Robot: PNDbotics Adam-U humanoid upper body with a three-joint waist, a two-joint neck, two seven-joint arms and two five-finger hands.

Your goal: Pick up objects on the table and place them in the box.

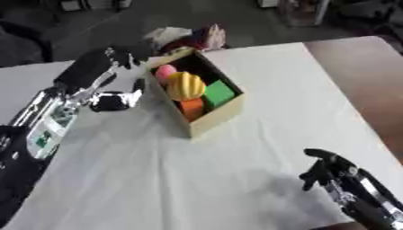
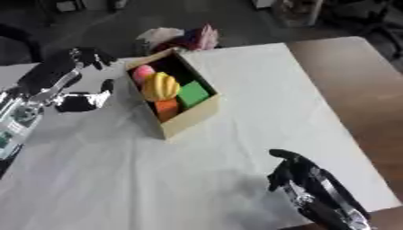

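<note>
A: Nearest to us, at the lower right, I see the right robot hand [image 1: 327,168]. What is its state?

B: Its fingers are about half open, and it holds nothing. It hangs just over the white cloth of the bench [image 1: 260,148], well apart from the box.

A: And where are the task's things?

B: They lie inside the cardboard box [image 1: 214,117], in the middle and farther back. I see an orange block [image 1: 191,108] at the near end, a green block [image 1: 218,93] beside it, a yellow ridged fruit [image 1: 185,85] on top, and a pink thing [image 1: 164,72] at the far end. On the cloth itself I find no loose object.

A: Which way does the box lie?

B: Its long axis runs from near right to far left. The left robot hand [image 1: 114,92] is just beside its left wall, so this hand is much nearer. Its fingers look relaxed and empty.

A: And behind the box?

B: Some coloured things [image 1: 193,38] are past the far edge; I cannot make them out.
</note>
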